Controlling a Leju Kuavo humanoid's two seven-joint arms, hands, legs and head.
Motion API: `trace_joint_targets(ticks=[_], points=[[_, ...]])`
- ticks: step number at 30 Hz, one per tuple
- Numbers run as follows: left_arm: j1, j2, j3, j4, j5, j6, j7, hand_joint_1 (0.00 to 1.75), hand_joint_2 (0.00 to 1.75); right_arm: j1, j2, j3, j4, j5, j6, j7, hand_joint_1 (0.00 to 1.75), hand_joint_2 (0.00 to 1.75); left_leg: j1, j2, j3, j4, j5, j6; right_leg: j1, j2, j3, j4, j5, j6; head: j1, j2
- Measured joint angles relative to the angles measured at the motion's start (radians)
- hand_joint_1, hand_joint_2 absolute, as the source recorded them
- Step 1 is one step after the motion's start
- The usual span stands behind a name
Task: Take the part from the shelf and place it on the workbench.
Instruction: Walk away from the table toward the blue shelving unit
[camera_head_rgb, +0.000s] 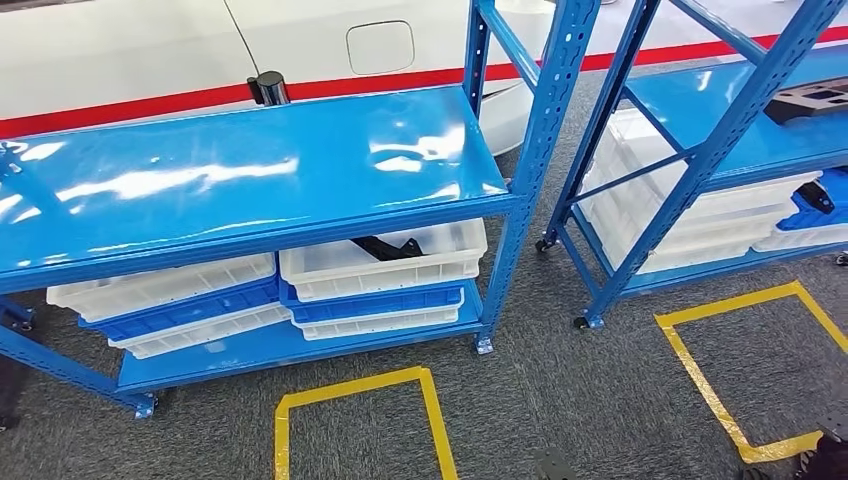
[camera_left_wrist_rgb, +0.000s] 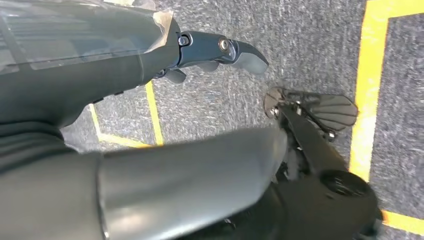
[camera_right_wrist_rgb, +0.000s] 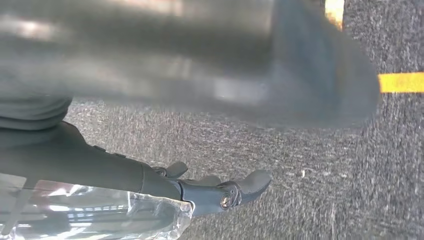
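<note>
You're at the approach step: both hands, left hand (camera_left_wrist_rgb: 220, 52) and right hand (camera_right_wrist_rgb: 220, 192), hang apparently empty with fingers apart, so next reach the dark part (camera_head_rgb: 388, 248) in the white bin (camera_head_rgb: 385, 270) at frame centre.

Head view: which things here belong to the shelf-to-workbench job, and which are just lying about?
Job:
- black part in white bin, lower shelf
- blue shelf
- left hand, right hand, both hanging over the floor

Lying about:
- second shelf
- yellow floor tape
- white car body
</note>
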Motion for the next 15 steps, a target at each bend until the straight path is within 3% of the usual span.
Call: trace_joint_targets(ticks=[3, 5, 7, 9, 15], points=[[0.003, -0.007, 0.012, -0.006, -0.008, -0.002, 0.003, 0.0, 1.75, 0.002, 0.0, 0.0, 0.0, -0.001, -0.002, 0.003, 0.0, 1.75, -0.008, 0.0, 0.005, -0.025, 0.005, -0.008, 0.008, 0.002, -0.007, 0.002, -0.003, 0.001, 0.001, 0.0], [0.009, -0.012, 0.038, -0.014, -0.034, -0.007, 0.011, 0.0, 0.87, 0.005, 0.003, 0.0, -0.001, -0.003, -0.001, 0.005, 0.0, 1.75, -0.016, 0.0, 0.005, -0.024, 0.005, -0.004, 0.003, 0.002, -0.007, 0.0, -0.001, 0.004, 0.001, 0.0], [0.015, -0.016, 0.075, -0.025, -0.078, -0.015, 0.022, 0.0, 0.0, 0.008, 0.005, 0.001, -0.003, -0.007, 0.002, 0.005, 0.0, 0.87, -0.02, 0.0, 0.005, -0.024, 0.005, 0.002, 0.0, 0.002, -0.007, -0.002, 0.001, 0.008, 0.001, 0.0], [0.019, -0.023, 0.117, -0.039, -0.133, -0.022, 0.034, 0.0, 0.0, 0.012, 0.005, 0.0, -0.008, -0.013, 0.006, 0.004, 0.0, 0.0, -0.022, 0.0, 0.004, -0.023, 0.006, 0.005, -0.001, 0.002, -0.005, -0.005, 0.003, 0.011, 0.001, 0.0], [0.039, -0.042, 0.259, -0.08, -0.304, -0.043, 0.073, 0.0, 0.0, 0.029, 0.007, 0.0, -0.03, -0.029, 0.018, -0.004, 0.0, 0.0, -0.024, 0.001, 0.003, -0.023, 0.006, 0.008, -0.003, 0.002, -0.005, -0.007, 0.005, 0.015, 0.001, 0.0]])
